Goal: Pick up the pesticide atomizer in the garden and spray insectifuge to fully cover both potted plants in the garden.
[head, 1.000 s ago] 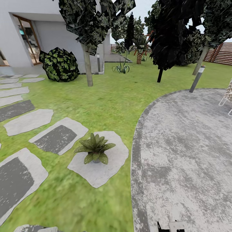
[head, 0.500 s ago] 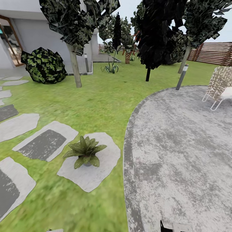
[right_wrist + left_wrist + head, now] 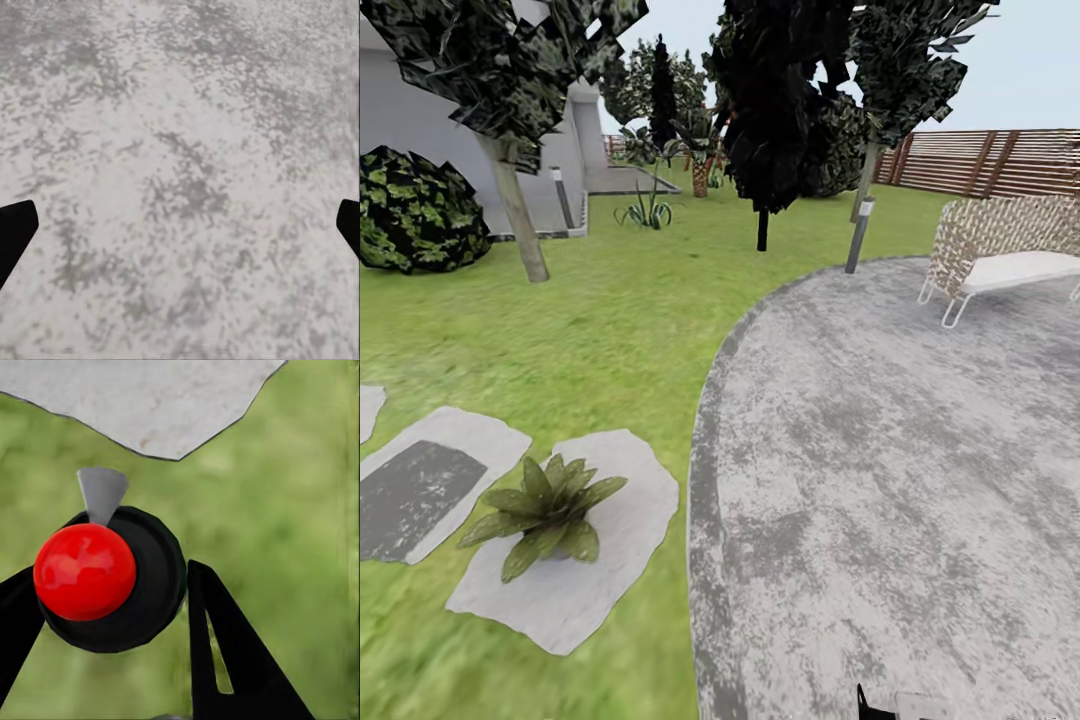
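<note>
Panning right, the head camera now takes in a wicker bench [image 3: 1010, 250]; one potted plant [image 3: 545, 505] sits on a stepping stone [image 3: 575, 590]. Left claw [image 3: 105, 607] grips the pesticide atomizer [image 3: 85, 572]; right claw [image 3: 180, 225] hangs spread over the patio [image 3: 890, 470]. Spraying comes next: approach and aim.

- Your head camera has swung to the right, so the whole scene has slid left across the view; nothing in the garden itself has moved.
- The potted plant [image 3: 545, 515] on its stepping stone [image 3: 575, 570] now sits lower and further left than a second ago.
- The woven chair [image 3: 1005, 255] on the patio [image 3: 900, 480] has come mostly into view, where earlier you saw just its edge.
- More of the wooden fence [image 3: 990, 160] shows, and the house doorway has left the picture.
</note>
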You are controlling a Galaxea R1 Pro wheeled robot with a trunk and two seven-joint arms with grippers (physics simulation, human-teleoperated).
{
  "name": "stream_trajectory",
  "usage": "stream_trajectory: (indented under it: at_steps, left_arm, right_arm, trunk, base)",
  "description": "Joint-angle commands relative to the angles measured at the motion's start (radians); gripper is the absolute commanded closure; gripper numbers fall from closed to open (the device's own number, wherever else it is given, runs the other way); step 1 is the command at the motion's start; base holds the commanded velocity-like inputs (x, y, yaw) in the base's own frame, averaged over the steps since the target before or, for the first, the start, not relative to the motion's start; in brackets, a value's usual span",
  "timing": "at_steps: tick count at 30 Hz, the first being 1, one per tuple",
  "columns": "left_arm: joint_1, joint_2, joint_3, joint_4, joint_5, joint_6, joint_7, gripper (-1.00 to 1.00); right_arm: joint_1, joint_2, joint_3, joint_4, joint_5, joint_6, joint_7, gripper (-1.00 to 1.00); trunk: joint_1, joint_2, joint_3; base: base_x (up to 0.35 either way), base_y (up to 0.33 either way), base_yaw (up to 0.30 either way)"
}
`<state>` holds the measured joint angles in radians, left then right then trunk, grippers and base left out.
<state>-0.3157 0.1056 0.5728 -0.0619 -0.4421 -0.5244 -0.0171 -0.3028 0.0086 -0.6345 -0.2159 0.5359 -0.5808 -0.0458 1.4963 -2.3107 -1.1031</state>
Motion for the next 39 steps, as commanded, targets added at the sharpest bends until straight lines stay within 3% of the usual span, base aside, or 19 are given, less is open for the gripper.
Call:
stream_trajectory:
  at_steps: [1,32,39]
  left_arm:
    - [0.000,0.000,0.009,0.001,-0.007,-0.003,-0.002,1.00]
    - [0.001,0.000,0.009,0.001,-0.006,-0.003,-0.002,1.00]
    - [0.001,0.000,0.010,0.001,-0.005,-0.002,-0.001,1.00]
  right_arm:
    - [-0.001,0.001,-0.005,0.001,0.010,-0.002,-0.005,-1.00]
    - [-0.001,0.001,-0.005,0.003,0.013,-0.002,-0.005,-1.00]
    - [-0.001,0.001,-0.005,0.003,0.013,-0.001,-0.004,-1.00]
  trunk:
    - [0.000,0.000,-0.001]
    - [0.000,0.000,-0.001]
    - [0.000,0.000,-0.001]
  base:
    - [0.221,-0.259,-0.300]
    - [0.293,-0.179,-0.300]
    - [0.116,-0.073,-0.300]
